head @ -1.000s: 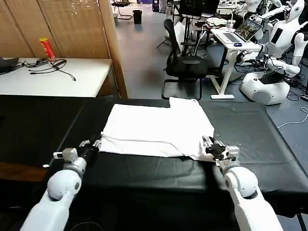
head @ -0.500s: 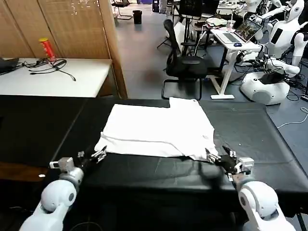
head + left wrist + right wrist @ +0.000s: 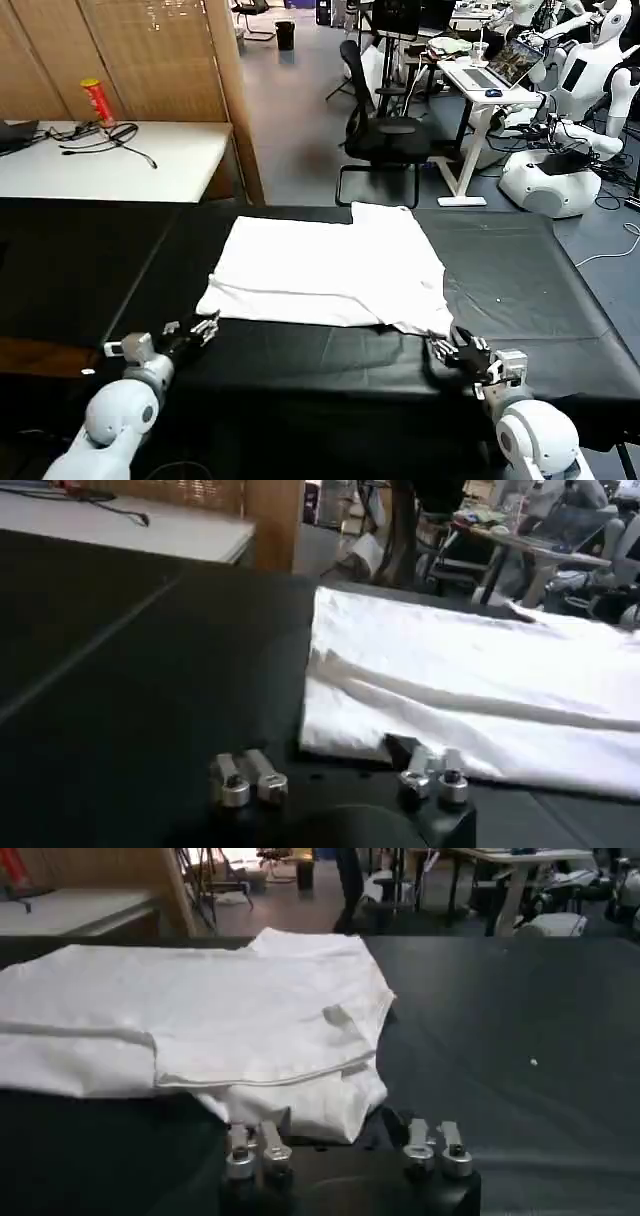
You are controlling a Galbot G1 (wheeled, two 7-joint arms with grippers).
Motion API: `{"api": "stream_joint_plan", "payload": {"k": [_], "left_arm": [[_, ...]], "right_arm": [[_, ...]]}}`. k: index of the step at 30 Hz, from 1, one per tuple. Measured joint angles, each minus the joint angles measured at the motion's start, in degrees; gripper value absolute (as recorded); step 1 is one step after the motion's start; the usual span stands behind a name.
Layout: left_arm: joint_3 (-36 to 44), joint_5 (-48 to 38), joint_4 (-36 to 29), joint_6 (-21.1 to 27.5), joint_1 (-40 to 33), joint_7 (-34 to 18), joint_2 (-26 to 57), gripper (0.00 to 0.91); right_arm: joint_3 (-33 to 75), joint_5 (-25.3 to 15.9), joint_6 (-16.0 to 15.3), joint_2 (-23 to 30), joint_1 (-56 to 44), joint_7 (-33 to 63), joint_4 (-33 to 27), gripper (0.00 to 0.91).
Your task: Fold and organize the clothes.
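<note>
Both grippers, left (image 3: 190,333) and right (image 3: 462,352), are held with fingers apart just off the near edge of the T-shirt (image 3: 325,270), which lies half-folded on the black table covering (image 3: 520,270). A one-layer pinch (loose hem) could undo the fold.

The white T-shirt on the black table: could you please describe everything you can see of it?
The white T-shirt looks like soft cotton and lies flat, partly folded, on the black table covering. A long fold ridge runs across it near the front edge, and one sleeve sticks out at the far side. No print shows. The near right corner is rumpled into layers. The left gripper and right gripper, both open, sit just off its near corners, holding nothing.
</note>
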Motion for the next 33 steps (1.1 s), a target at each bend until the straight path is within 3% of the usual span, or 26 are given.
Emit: {"api": "stream_joint_plan", "payload": {"k": [1,3,6,16,24,33], "left_arm": [[-0.03,0.0,-0.02,-0.03,0.15,0.0,0.05,0.0],[-0.03,0.0,-0.09,-0.03,0.34,0.02,0.14,0.0],[-0.02,-0.02,-0.38,0.11,0.58,0.03,0.3,0.0],[-0.8,0.24,-4.72,2.7,3.82,-2.7,2.86,0.0],[-3.66,1.71,-11.69,6.28,10.43,-4.33,4.94,0.0],[-9.18,1.52,-19.46,8.09,21.39,-4.56,4.97,0.0]], "right_arm": [[-0.09,0.32,-0.14,-0.01,0.14,0.0,-0.02,0.273],[-0.15,1.15,-0.66,-0.12,0.13,0.21,0.09,0.107],[0.18,2.57,-2.82,-0.86,-0.58,1.48,1.06,0.059],[1.83,7.38,-10.06,-5.65,-5.55,5.61,7.7,0.049],[2.5,7.96,-10.27,-8.51,-10.36,6.68,12.77,0.049],[2.03,7.85,-10.27,-8.19,-14.08,7.91,16.55,0.059]]}}
